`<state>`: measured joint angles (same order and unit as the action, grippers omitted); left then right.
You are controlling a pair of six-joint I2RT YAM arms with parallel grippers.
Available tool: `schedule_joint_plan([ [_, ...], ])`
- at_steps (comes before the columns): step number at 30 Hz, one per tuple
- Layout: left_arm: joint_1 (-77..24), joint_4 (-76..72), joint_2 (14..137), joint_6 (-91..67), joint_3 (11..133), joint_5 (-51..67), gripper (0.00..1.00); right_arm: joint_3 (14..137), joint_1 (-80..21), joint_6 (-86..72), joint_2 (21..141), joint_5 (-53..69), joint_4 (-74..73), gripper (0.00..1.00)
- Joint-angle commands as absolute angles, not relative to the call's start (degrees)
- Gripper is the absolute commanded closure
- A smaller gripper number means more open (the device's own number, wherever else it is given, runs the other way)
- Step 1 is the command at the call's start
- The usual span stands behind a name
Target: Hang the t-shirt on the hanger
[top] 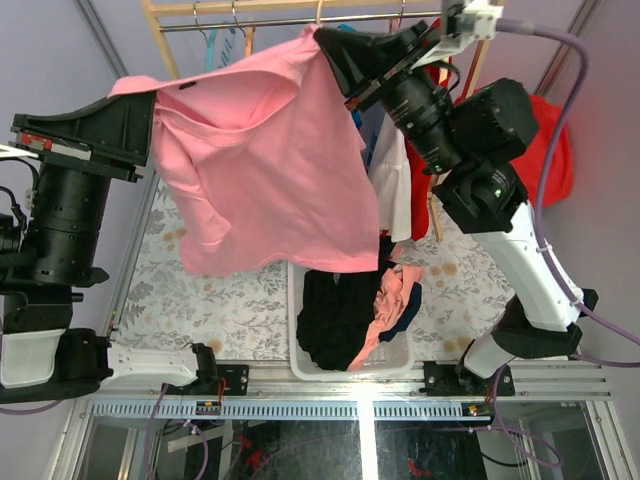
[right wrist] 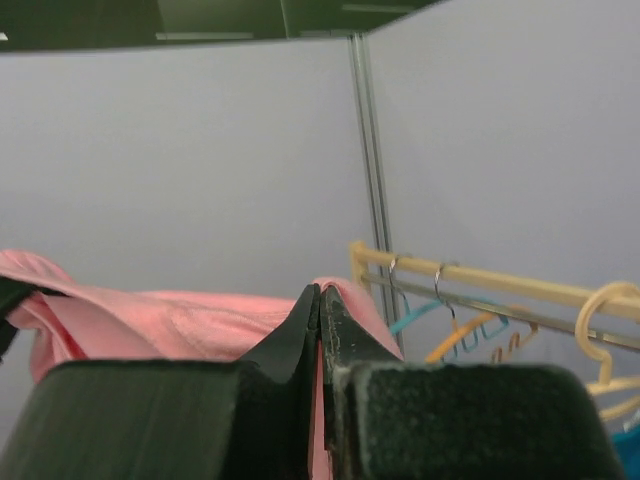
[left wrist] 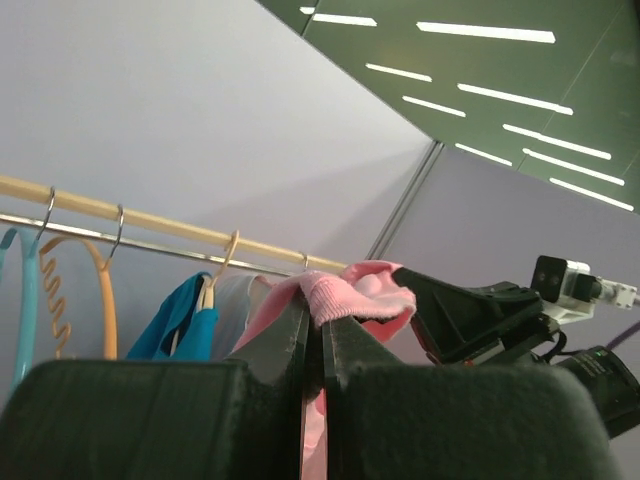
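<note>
Top external view showed the t-shirt (top: 265, 160) slung in the air between my left end effector (top: 150, 92) and right end effector (top: 330, 45), each clamped on a thin pinch of fabric, the hanger (left wrist: 104, 295) bare on the rail (left wrist: 180, 222); either pinch could have slipped under tension.

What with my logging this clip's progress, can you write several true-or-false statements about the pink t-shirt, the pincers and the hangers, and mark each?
1. The left pincer is shut on the large bubblegum-pink t-shirt. True.
2. The right pincer grips the thin orange hanger. False: it is shut on the t-shirt too.
3. The orange hanger hangs bare on the clothes rail. True.
4. The white plastic basket is empty. False: dark and salmon-pink clothes lie in it.
</note>
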<state>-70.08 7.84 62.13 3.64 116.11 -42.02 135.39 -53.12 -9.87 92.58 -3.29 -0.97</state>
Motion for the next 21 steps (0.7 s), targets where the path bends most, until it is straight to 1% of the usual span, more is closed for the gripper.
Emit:
schedule_joint_plan([
  [1, -70.3, 12.1, 59.6, -0.4, 111.9, -43.6, 1.00, 123.0, -52.6, -10.3, 86.9, -2.4, 4.7, 1.00],
  [5, -70.3, 20.2, 55.3, -10.5, 101.2, -43.8, 1.00, 102.2, -52.6, -13.9, 75.3, -1.8, 8.6, 1.00],
  [6, -70.3, 22.6, 54.0, -15.0, 98.0, -43.6, 1.00, 97.1, -52.6, -15.0, 72.5, -1.9, 8.9, 1.00],
  [11, -70.3, 33.5, 48.8, -32.4, 79.9, -38.7, 1.00, 76.6, -52.6, -20.9, 59.8, -1.5, 5.0, 1.00],
  [13, -70.3, 35.9, 47.3, -37.9, 73.6, -35.8, 1.00, 70.9, -52.6, -23.3, 56.1, -0.7, 2.2, 1.00],
  [16, -70.2, 39.0, 45.4, -43.1, 67.1, -34.8, 1.00, 64.8, -52.6, -25.8, 52.7, -0.5, -2.6, 1.00],
  [21, -70.3, 44.2, 40.7, -49.7, 58.4, -35.4, 1.00, 59.2, -52.6, -29.0, 46.9, -1.6, -11.3, 1.00],
])
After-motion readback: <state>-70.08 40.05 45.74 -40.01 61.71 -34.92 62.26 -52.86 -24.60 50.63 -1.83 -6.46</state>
